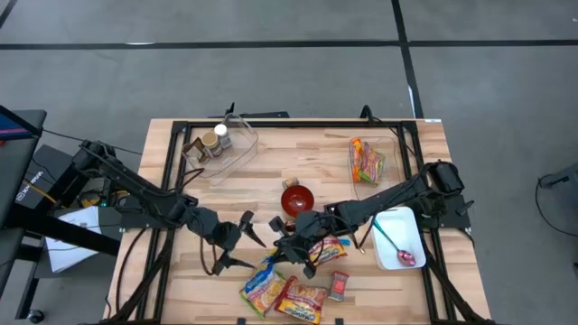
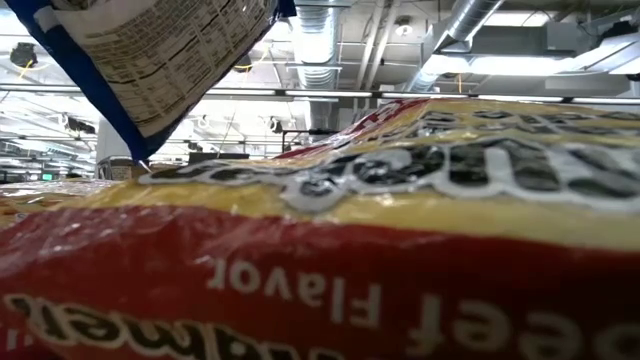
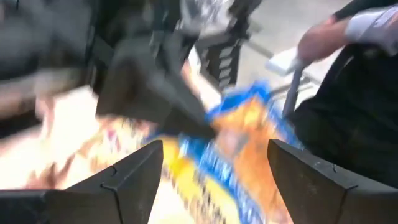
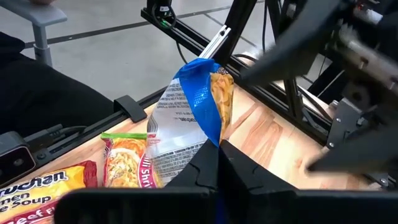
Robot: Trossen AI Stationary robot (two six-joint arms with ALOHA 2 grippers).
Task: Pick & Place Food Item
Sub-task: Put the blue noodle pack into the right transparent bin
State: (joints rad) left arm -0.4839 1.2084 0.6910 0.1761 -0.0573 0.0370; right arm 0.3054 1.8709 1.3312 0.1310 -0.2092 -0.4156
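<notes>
A blue, white and orange snack bag point(image 4: 186, 118) is held up over the table's near middle by my right gripper point(image 4: 219, 155), which is shut on it. The high view shows this bag point(image 1: 271, 263) just left of my right gripper point(image 1: 287, 255). In the low view the bag point(image 2: 150, 60) hangs at the upper left. My left gripper point(image 1: 246, 246) stands open close to the bag's left side, its fingers wide apart. In the left wrist view the bag point(image 3: 242, 143) lies ahead of my left gripper point(image 3: 214, 180), touching neither finger. My right gripper pinches the bag's blue edge point(image 4: 212, 135) between its two shut fingers. The fingers come from the table's right, slanting a little downward. The bag stands out beyond the fingertips, lifted clear of the table and the packets below.
Ramen packets lie near the front edge point(image 1: 266, 291) point(image 1: 302, 302) point(image 1: 330, 249); one fills the low view point(image 2: 400, 250). A red bowl point(image 1: 296, 199) sits mid-table and a white tray with a pink spoon point(image 1: 397, 239) at right. Clear bins point(image 1: 237, 153) point(image 1: 388, 144) stand at the back. A person's arm point(image 3: 336, 31) shows beyond the table.
</notes>
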